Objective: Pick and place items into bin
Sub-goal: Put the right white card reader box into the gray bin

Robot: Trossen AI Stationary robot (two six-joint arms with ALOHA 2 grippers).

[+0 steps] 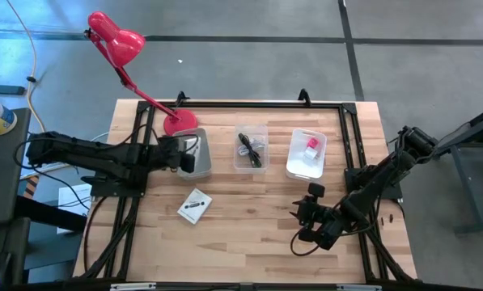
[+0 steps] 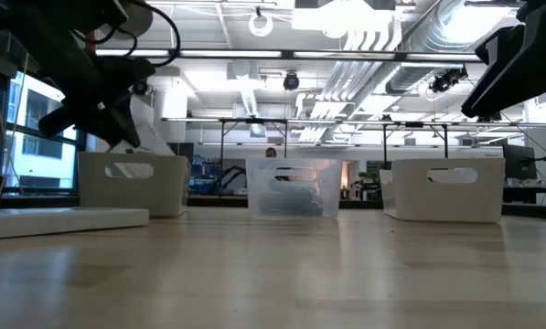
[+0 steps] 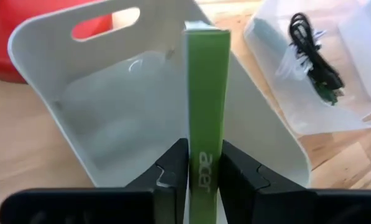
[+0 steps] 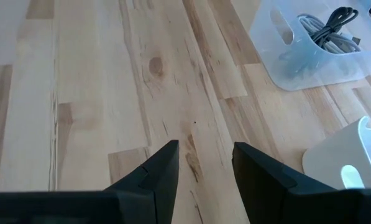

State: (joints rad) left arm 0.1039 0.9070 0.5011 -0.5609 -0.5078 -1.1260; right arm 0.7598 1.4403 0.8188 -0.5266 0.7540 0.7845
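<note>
My left gripper [image 3: 205,154] [image 1: 188,158] hovers over the grey bin [image 3: 120,118] [image 1: 199,153] at the table's left and is shut on a thin flat card that shows its green edge [image 3: 206,81]. A second white card with dark print [image 1: 194,205] lies flat on the table, nearer the near edge. The black cable [image 1: 250,149] [image 3: 312,53] lies in the clear middle bin [image 1: 251,148]. The tiny pink cube [image 1: 311,145] sits in the white bin [image 1: 307,153]. My right gripper [image 4: 205,155] [image 1: 306,212] is open above bare wood at the table's right near side. My left gripper pinches the card between its two fingers at the end printed "acer" [image 3: 204,171], one finger [image 3: 169,171] on each flat face. The card stands on edge and runs forward along the fingers. It is lifted clear, above the grey bin's opening.
The red desk lamp [image 1: 116,39] stands with its base [image 1: 180,122] right behind the grey bin. The three bins stand in a row across the table's far half [image 2: 291,187]. A black frame [image 1: 348,129] edges the table. Bare wood [image 4: 110,93] spreads under the right gripper.
</note>
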